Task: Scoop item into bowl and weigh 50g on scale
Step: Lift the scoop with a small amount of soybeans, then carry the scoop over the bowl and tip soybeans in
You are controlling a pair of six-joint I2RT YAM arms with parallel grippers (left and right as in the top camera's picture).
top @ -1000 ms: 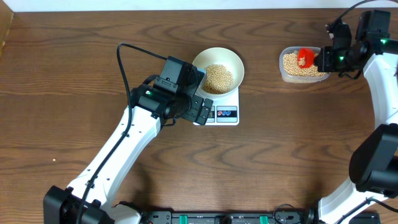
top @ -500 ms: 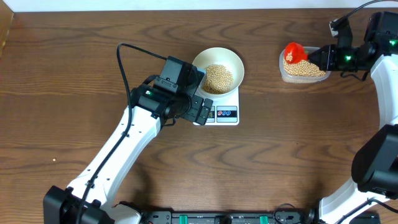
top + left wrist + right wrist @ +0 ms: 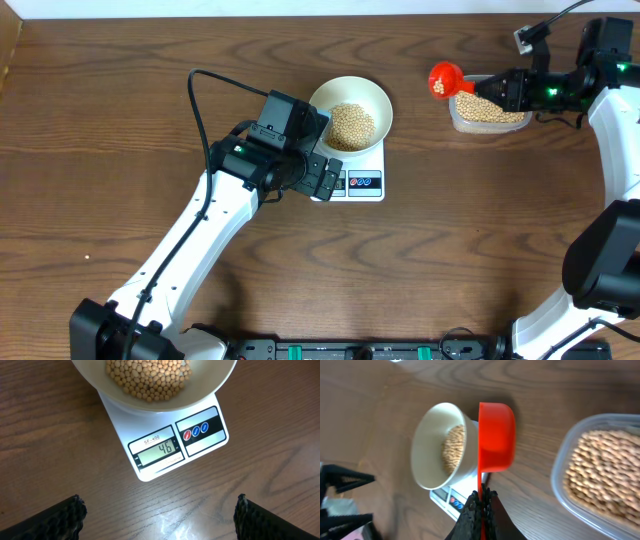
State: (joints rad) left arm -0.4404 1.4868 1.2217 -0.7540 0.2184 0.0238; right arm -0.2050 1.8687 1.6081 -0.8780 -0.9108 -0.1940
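Observation:
The white bowl [image 3: 350, 112] sits on the white scale [image 3: 360, 183], holding a heap of tan beans [image 3: 351, 125]. In the left wrist view the bowl [image 3: 150, 402] sits above the scale [image 3: 165, 452], whose display reads 46. My left gripper [image 3: 159, 519] is open and empty just in front of the scale. My right gripper [image 3: 500, 90] is shut on the handle of a red scoop [image 3: 444, 79], held in the air just left of the clear tub of beans [image 3: 488, 105]. In the right wrist view the scoop [image 3: 495, 437] hangs between the bowl [image 3: 440, 445] and the tub [image 3: 605, 475].
The left arm [image 3: 200, 240] stretches from the front edge to the scale. The right arm [image 3: 610, 150] runs along the right side. The tub stands at the back right.
My right gripper has lifted the red scoop out of the tub and carried it left, past the tub's left rim. The left arm, bowl and scale have not moved.

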